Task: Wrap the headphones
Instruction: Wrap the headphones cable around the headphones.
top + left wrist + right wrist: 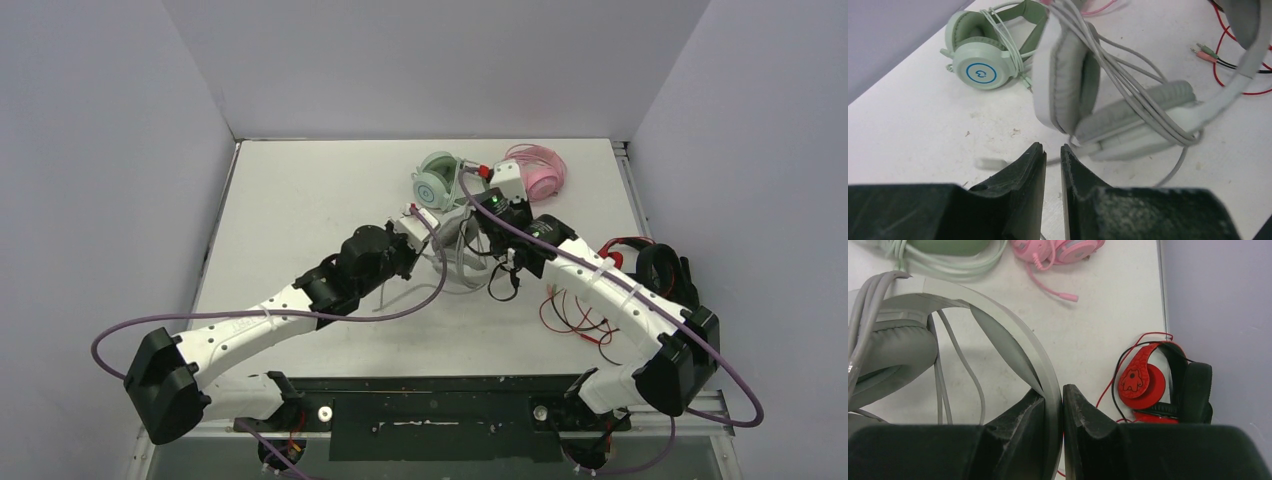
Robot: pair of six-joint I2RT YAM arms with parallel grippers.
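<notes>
**Right hand** [1053, 390]: clenched on the headband of the grey-white headset [998, 315], with the band pinched flat between its two fingers. Judged purpose: to hold the headset raised off the tabletop [1108, 315] so cable can be passed round it.

**Left hand** [1052, 147]: jaws stand a narrow slit apart, the tips just short of the nearest ear cup. The grey cable [1128, 85] runs in several strands over cup and band directly ahead. One strand passes behind the fingertips. This hand does not grip it.

**Further out:**
- The mint green headset [980, 70] lies ahead and to the left of the left hand, its cable looped round it. It appears finished.
- The pink headset [1058, 247] lies ahead of the right hand and is cut off at the frame edge.
- A red-and-black headset [1143, 380] lies to the right of the right hand by the wall, its cord loose.

**Not made out:** the free end of the grey cable, and how many turns remain.
</notes>
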